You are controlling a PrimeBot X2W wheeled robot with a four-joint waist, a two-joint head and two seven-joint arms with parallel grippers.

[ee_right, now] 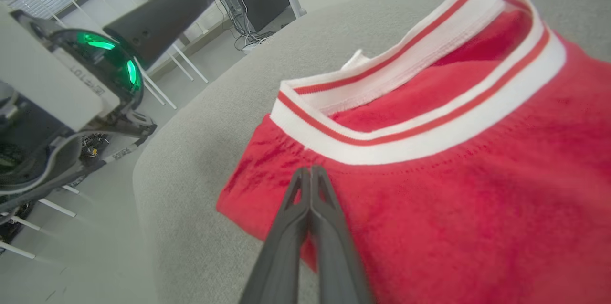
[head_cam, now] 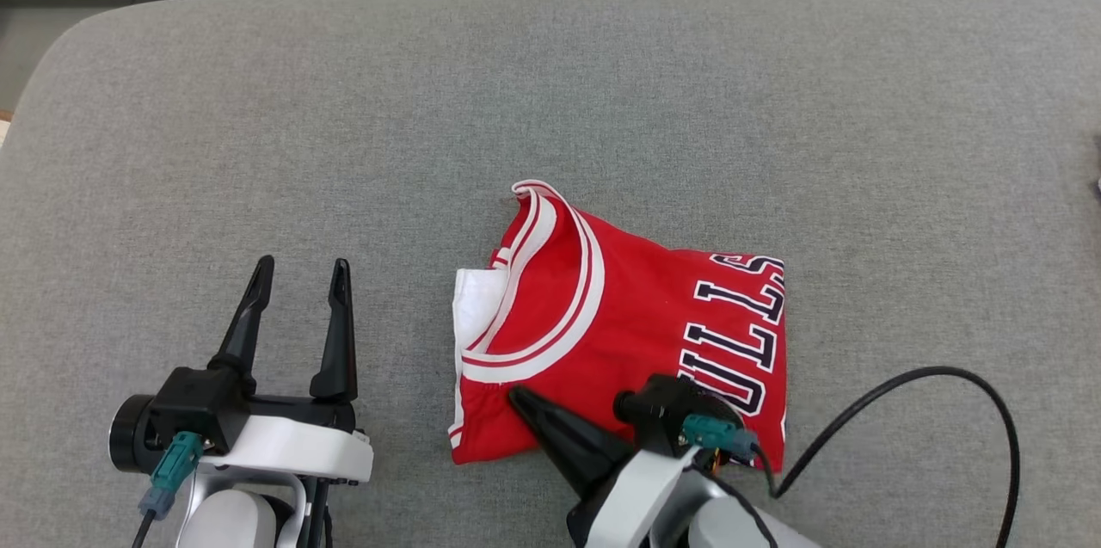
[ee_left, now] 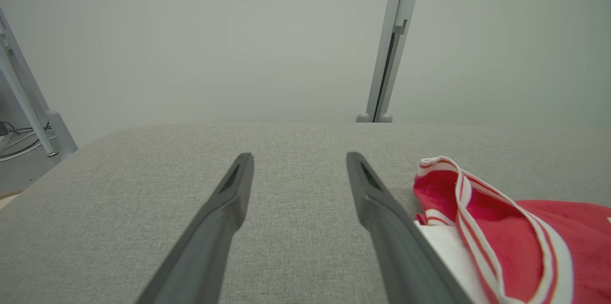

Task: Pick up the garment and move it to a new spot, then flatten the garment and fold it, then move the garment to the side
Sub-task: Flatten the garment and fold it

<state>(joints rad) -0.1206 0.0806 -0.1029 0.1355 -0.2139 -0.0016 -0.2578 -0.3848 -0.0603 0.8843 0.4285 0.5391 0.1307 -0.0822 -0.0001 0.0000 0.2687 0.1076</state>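
Our left claw [head_cam: 303, 262] sits at the lower left of the head view, its two dark fingers spread wide with nothing between them, over bare gray fabric of the desk [head_cam: 258, 101]. A teal connector [head_cam: 176, 458] plugs in at its wrist. Seen from its own wrist, the left claw [ee_left: 300, 156] points across the desk [ee_left: 119, 208] toward a pale wall, where a metal post [ee_left: 389, 56] rises behind the far edge, and the garment [ee_left: 525, 237] lies just beside the right-hand finger. We see the garment [head_cam: 619, 333] near the middle of the desk, a red jersey folded into a compact, rough rectangle. Its white inner layer [head_cam: 473, 294] peeks out along the left edge, and the neck trim [head_cam: 550, 290], white with red stripes, curves over the left half, one loop of it standing up at the far left corner. Our right claw [head_cam: 516, 395] comes in from the bottom edge with its fingers pressed together, the tip over the near left part of the garment, just below the trim. From the right wrist, the right claw [ee_right: 310, 169] has its closed tips against the red cloth of the garment [ee_right: 453, 199]; we cannot tell whether any fabric is pinched between them. One of the left claw's fingers [ee_right: 172, 8] crosses that view's upper left. Navy letters [head_cam: 740, 333] outlined in white run sideways along the garment's right edge. Right of the garment, a black cable [head_cam: 946, 372] arcs over the desk from the right wrist.
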